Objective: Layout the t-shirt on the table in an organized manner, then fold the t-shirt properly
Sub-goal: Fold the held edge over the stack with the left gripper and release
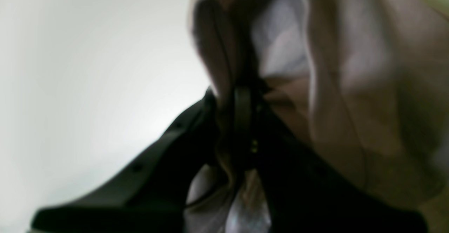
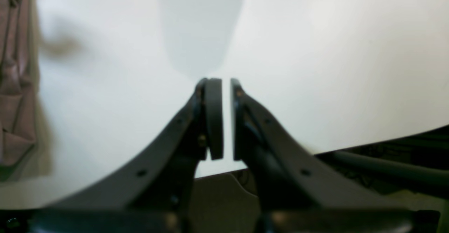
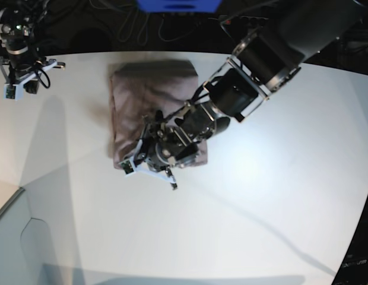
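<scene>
Judging by its folds and drape, the t-shirt (image 3: pixel 151 98) is light, limp cotton that will sag, crease and slide over itself rather than hold any shape, so it needs gripping at a hem, a corner or a doubled edge where several layers can be pinched together, not in the middle of a panel. It lies on the white surface (image 3: pixel 279 196) toward the far side, already gathered into a compact, roughly rectangular bundle. Its long axis runs from the far edge of the surface toward the camera in the base view, leaning only slightly; which end holds the collar I cannot tell, since no neckline or sleeve shows clearly. The left end effector (image 1: pixel 242 120) sits at the near end of that bundle, and the left wrist view shows its jaws pressed together on a pleated ridge of mauve cloth, with fabric bunched up beside and beyond them. That hold looks secure enough for dragging or lifting a flap, though a thin pinch of soft knit can slip out under a quick pull. The right end effector (image 2: pixel 227 119) hangs well apart from the shirt, near the far corner of the surface in the base view, its pads nearly together with a narrow gap and nothing between them.
</scene>
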`<state>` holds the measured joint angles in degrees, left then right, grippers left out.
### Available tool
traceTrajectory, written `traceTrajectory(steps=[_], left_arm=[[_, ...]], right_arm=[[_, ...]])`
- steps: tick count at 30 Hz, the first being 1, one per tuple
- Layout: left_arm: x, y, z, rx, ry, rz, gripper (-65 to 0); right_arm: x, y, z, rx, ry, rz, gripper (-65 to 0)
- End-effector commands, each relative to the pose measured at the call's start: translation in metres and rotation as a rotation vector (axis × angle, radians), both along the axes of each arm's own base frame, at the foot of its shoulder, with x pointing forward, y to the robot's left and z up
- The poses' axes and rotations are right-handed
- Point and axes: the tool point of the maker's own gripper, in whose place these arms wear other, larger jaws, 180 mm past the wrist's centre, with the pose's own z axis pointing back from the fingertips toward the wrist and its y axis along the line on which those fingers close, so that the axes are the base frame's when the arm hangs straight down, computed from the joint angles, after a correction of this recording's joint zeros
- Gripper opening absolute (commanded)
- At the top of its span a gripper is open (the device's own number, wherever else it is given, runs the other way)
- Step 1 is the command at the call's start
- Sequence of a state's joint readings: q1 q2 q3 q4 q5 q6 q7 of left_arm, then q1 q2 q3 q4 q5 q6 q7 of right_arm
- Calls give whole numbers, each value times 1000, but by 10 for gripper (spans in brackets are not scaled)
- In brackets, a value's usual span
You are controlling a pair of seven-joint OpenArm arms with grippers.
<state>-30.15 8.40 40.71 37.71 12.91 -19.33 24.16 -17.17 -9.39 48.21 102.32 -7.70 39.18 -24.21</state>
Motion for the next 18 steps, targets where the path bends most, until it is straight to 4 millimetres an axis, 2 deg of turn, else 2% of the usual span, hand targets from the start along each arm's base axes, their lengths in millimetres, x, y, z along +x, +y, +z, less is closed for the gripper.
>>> traceTrajectory(steps=[1,18], left_arm=[[6,-9,11,-10,-21,-18,-650],[6,-9,11,-7,-23,-21,-650]], right_arm=[[7,1,10,-8,-42,22,-620],[7,1,9,-6,-42,21,-620]])
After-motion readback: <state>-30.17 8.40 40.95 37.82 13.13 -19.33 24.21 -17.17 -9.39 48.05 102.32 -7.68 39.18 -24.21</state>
